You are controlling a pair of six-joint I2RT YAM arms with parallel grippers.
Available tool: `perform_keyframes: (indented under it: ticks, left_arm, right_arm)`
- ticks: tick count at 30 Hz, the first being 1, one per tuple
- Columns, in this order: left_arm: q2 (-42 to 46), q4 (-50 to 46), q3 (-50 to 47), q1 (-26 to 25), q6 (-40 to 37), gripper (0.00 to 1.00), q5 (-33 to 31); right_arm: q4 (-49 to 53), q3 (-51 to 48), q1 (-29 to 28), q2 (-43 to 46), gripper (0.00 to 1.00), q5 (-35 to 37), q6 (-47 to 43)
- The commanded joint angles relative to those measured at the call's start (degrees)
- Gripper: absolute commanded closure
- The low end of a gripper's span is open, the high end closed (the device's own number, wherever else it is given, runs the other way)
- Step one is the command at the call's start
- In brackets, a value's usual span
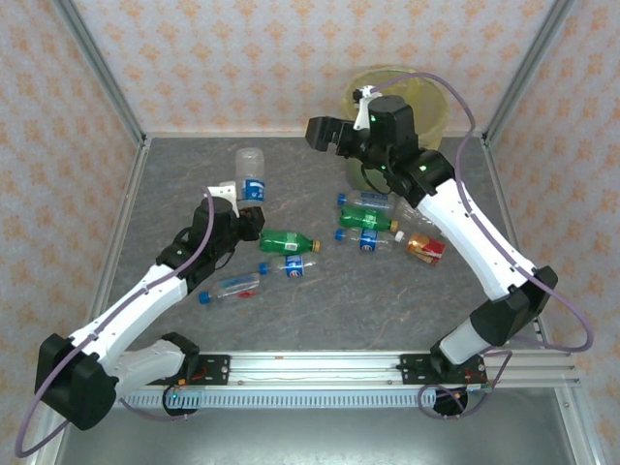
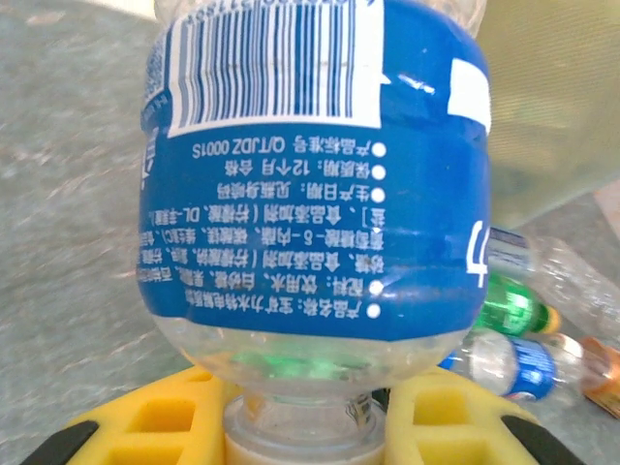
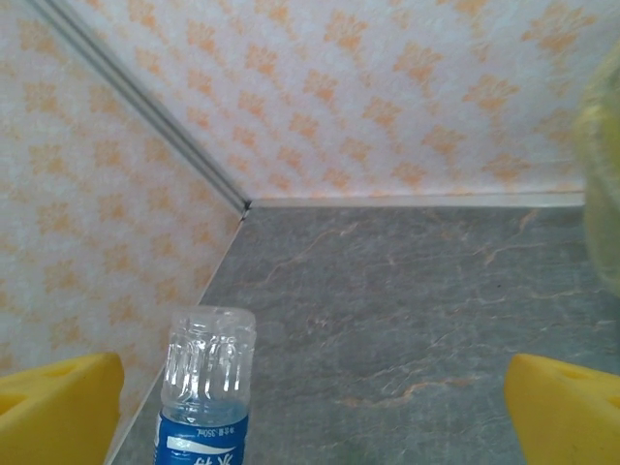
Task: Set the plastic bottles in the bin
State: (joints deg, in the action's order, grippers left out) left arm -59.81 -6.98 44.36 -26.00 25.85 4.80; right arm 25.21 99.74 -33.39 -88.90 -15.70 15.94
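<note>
A clear bottle with a blue label (image 1: 251, 178) is held upside down, its neck clamped by my left gripper (image 1: 244, 206). In the left wrist view the bottle (image 2: 310, 184) towers over the yellow pads (image 2: 145, 421), and the left gripper (image 2: 300, 418) is shut on its neck. My right gripper (image 1: 325, 132) hangs open and holds nothing, just left of the pale-yellow bin (image 1: 426, 102). In the right wrist view the right gripper (image 3: 310, 417) looks over bare table, with the held bottle (image 3: 206, 387) at lower left. Several bottles lie on the table, among them a green one (image 1: 289, 240).
Loose bottles cluster under the right arm (image 1: 368, 221), with a brown-red one (image 1: 426, 248) beside them. A clear bottle with a blue cap (image 1: 231, 288) lies near the left arm. Patterned walls and metal posts enclose the table. The bin (image 3: 605, 194) shows at the right edge.
</note>
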Motion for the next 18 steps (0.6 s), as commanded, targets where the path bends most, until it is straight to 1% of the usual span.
perform_keyframes:
  ticks: [1,4,8,15,18]
  left_arm:
    - [1.3,0.4,2.9,-3.6,-4.5,0.78,-3.1]
    - [1.5,0.9,4.1,-7.4,-6.3,0.78,-4.7]
    - [1.4,1.9,5.3,-10.7,-7.5,0.78,-5.8]
    - [0.3,1.6,7.6,-14.1,-9.2,0.79,-7.2]
    - [0.2,1.8,8.1,-15.4,-9.5,0.79,-8.1]
  right_arm:
    - [-1.0,2.7,-0.2,-1.3,0.0,-8.3,-1.9]
    - [0.5,3.8,-0.3,-2.8,0.06,-13.3,-2.2]
    - [2.3,4.8,-0.4,-4.6,0.1,-17.2,-1.5]
    - [2.9,4.4,-0.9,-6.1,0.12,-21.7,-0.4]
    - [3.2,3.9,-1.5,-6.9,0.14,-23.1,0.1]
